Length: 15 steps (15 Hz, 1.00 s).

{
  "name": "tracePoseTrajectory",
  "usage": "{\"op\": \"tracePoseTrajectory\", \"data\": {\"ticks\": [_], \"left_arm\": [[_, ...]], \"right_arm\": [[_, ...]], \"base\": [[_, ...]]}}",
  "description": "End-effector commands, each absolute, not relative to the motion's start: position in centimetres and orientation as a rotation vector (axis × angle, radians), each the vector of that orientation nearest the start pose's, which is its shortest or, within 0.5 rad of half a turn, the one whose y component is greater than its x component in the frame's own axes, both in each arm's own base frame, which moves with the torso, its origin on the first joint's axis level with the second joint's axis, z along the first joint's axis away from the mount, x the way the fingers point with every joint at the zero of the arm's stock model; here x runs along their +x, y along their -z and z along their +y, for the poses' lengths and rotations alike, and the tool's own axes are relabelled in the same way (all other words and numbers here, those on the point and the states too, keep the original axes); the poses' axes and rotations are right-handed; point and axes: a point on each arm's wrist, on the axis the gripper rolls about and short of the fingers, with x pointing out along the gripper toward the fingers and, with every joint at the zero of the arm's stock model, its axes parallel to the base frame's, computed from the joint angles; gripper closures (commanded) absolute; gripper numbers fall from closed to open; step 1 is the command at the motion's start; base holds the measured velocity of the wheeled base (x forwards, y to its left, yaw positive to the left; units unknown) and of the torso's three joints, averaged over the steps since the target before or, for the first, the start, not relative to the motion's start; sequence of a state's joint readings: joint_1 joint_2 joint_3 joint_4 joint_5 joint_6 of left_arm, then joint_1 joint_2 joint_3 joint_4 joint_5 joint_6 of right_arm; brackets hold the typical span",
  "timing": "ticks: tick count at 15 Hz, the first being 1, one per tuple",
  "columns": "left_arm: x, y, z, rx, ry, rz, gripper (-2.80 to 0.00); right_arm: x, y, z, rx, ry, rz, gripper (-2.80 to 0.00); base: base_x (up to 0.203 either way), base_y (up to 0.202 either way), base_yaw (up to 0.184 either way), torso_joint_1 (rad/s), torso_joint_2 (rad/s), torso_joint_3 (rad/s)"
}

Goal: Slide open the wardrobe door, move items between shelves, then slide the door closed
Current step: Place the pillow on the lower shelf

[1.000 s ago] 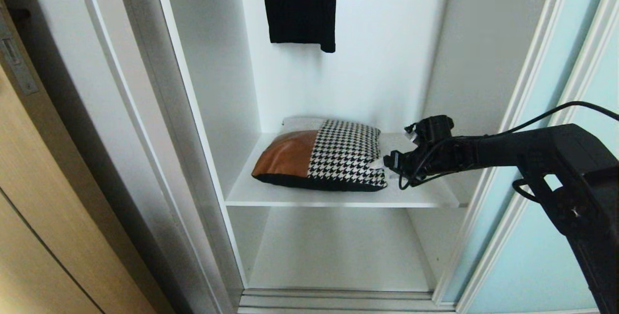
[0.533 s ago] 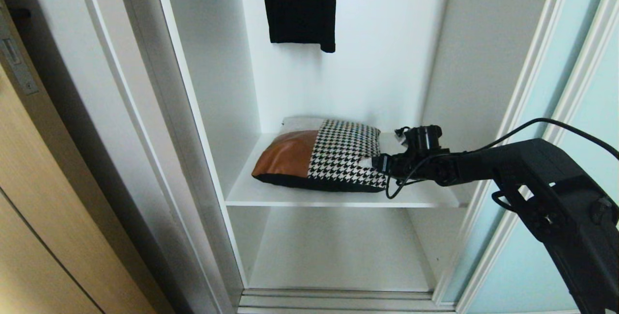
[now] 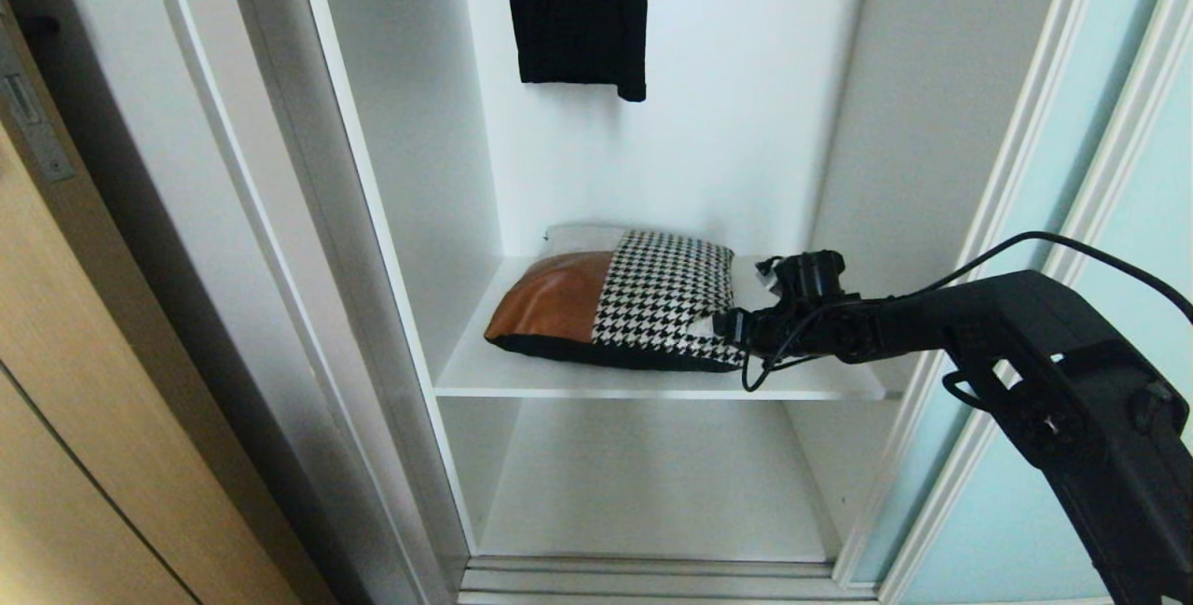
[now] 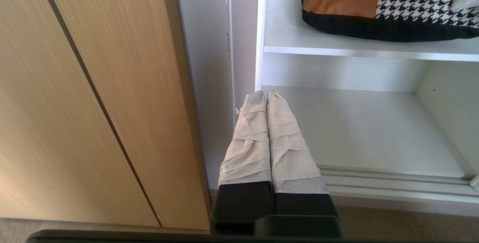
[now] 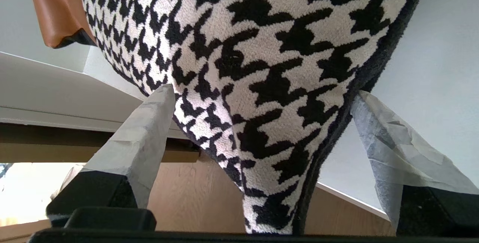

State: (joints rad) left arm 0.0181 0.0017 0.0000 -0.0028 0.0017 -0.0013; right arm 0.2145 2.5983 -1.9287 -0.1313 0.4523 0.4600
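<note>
The cushion [image 3: 615, 311], tan leather and houndstooth with a black underside, lies on the upper shelf [image 3: 652, 383] of the open wardrobe. My right gripper [image 3: 722, 323] reaches in from the right at the cushion's right end. In the right wrist view it [image 5: 262, 91] is open wide, and the houndstooth corner [image 5: 269, 48] lies between its taped fingers [image 5: 142, 138]. The lower shelf [image 3: 652, 493] is bare. The aqua sliding wardrobe door [image 3: 1044, 512] stands slid to the right. My left gripper [image 4: 265, 94] is shut and empty, parked low by the wardrobe's left frame.
A black garment [image 3: 578, 8] hangs above the cushion at the back. A tan wood-grain door [image 3: 75, 419] stands left of the wardrobe. The door tracks [image 3: 652, 577] run along the wardrobe's bottom edge. The right side wall [image 3: 913, 120] is close to my right arm.
My right gripper has moved left and a little down, from just beside the cushion's right end to around its corner. The cushion and my left arm have stayed still.
</note>
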Motion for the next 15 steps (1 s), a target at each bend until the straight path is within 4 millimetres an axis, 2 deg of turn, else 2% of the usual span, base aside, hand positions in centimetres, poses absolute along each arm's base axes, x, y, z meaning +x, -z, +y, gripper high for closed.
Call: {"op": "tracePoseTrajectory", "data": {"ticks": [1,8,9,15], "left_arm": [[-2.26,-7.59,-0.04,-0.002,-0.020,0.000,0.00],[-2.26,-7.59,-0.04,-0.002,-0.020,0.000,0.00],[-2.26,-7.59,-0.04,-0.002,-0.020,0.000,0.00],[-2.26,-7.59,-0.04,-0.002,-0.020,0.000,0.00]], "right_arm": [[51.31,-5.35,11.96,0.499,-0.513,0.687,-2.80],[51.86,-4.91,12.08,0.499,-0.532,0.632,-2.80],[51.82,-5.09,12.07,0.498,-0.532,0.633,0.00],[51.50,-5.04,12.05,0.508,-0.537,0.682,0.00]], "base": [[0.000,0.000,0.000,0.000,0.00,0.000],[0.000,0.000,0.000,0.000,0.00,0.000],[0.000,0.000,0.000,0.000,0.00,0.000],[0.000,0.000,0.000,0.000,0.00,0.000]]}}
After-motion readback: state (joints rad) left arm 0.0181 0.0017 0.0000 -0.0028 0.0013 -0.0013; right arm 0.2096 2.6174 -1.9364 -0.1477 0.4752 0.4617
